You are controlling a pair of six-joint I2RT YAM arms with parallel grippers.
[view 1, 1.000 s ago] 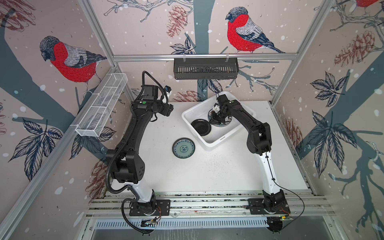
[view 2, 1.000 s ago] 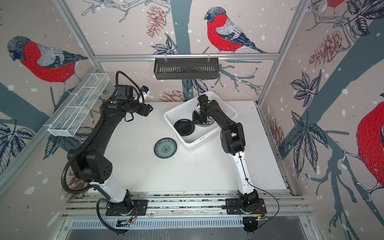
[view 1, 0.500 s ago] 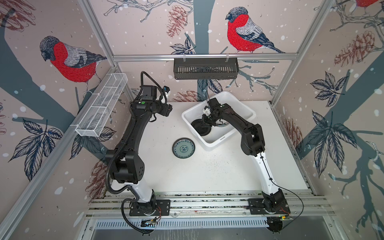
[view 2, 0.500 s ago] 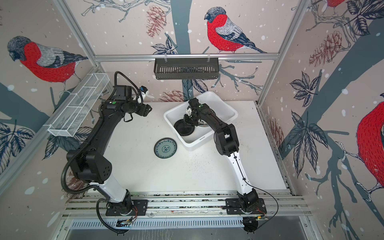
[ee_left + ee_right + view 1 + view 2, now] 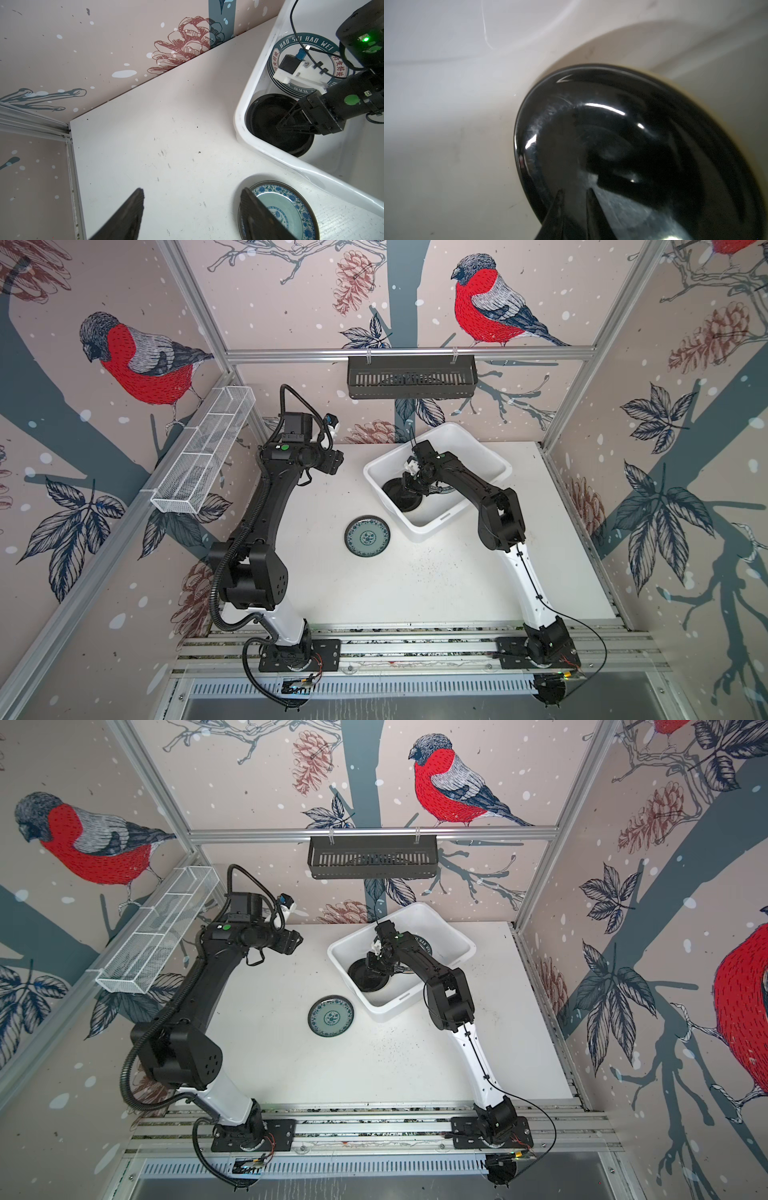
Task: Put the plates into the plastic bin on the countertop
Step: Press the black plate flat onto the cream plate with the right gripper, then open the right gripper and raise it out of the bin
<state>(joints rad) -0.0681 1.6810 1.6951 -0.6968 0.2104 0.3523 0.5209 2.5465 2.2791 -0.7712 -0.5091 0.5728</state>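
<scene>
A teal patterned plate (image 5: 367, 536) (image 5: 331, 1016) (image 5: 291, 209) lies alone on the white countertop (image 5: 415, 593), just in front of the plastic bin (image 5: 482, 448) (image 5: 451, 925) (image 5: 241, 124). Inside the bin a black plate (image 5: 401, 499) (image 5: 365, 979) (image 5: 266, 116) (image 5: 612, 124) rests near the left wall. Beside it is a stack of white plates with dark lettered rims (image 5: 291, 47) (image 5: 422, 944). My right gripper (image 5: 409, 488) (image 5: 374, 967) (image 5: 279, 127) (image 5: 574, 193) reaches into the bin, its tips low over the black plate's middle, slightly open and holding nothing. My left gripper (image 5: 332, 460) (image 5: 192, 195) hovers open at the back left.
A black slotted rack (image 5: 411, 377) hangs on the back wall above the bin. A white wire mesh tray (image 5: 203, 456) is fixed along the left wall. Patterned walls close in three sides. The arm bases stand on metal rails at the front.
My right gripper has swung left inside the bin, from over the lettered plates to over the black plate. The black plate, the teal plate and the left arm have stayed put.
</scene>
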